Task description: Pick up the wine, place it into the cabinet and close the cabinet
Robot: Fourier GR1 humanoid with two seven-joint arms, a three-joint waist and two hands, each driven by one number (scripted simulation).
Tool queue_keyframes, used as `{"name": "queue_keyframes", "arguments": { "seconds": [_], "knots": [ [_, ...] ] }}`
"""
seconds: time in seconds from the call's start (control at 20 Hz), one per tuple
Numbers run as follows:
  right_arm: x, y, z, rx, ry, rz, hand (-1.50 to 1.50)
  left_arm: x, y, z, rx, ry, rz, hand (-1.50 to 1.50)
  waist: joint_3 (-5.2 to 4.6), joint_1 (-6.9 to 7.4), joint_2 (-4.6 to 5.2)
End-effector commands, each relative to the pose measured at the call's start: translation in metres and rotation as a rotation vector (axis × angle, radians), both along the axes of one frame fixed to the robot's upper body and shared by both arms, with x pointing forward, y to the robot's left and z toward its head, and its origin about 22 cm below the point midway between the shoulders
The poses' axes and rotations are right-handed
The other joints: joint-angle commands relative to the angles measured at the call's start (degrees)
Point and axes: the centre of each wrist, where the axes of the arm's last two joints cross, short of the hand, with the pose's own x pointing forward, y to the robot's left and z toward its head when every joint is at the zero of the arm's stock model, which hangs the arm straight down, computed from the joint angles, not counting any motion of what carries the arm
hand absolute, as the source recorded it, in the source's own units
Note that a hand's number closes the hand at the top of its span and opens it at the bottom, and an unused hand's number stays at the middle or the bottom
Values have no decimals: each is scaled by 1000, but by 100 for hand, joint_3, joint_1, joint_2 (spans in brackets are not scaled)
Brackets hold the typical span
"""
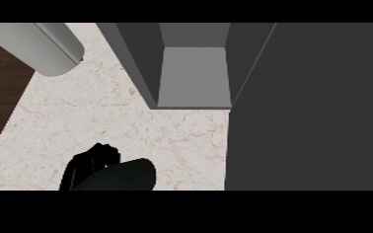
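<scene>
Head view shows your left hand [91, 165] low on the counter [167, 138], fingers curled around a dark thing, probably the wine [124, 175]. The cabinet [193, 79] is open, door [299, 108] swung out right. You could clip the cabinet's front edge going in. No labels readable.

Open cabinet [193, 76], left hand [91, 163] below

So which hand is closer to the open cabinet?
Left. The left hand is below and left of the cabinet, apart from it. The right hand is not in view.
</scene>
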Motion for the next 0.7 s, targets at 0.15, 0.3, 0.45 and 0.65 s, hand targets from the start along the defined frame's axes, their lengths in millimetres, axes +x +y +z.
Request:
{"name": "queue_keyframes", "arguments": {
  "seconds": [0.15, 0.3, 0.45, 0.65],
  "knots": [
    [-14, -6, -10, -2, 12, 8, -150, 22, -27, 52, -9, -43, 42, 150, -3, -45, 4],
    [-6, -15, -12, 13, 9, -1, -150, 37, -46, 59, -18, -6, 1, 150, -3, -45, 7],
    [12, 1, -22, 15, 10, -2, -150, 66, -49, 87, -2, -9, 4, 150, -3, -39, 11],
    [-5, -11, -20, 6, 3, 3, -150, 79, -88, 90, 48, -48, 47, 150, -2, -74, 8]
  ]
}}
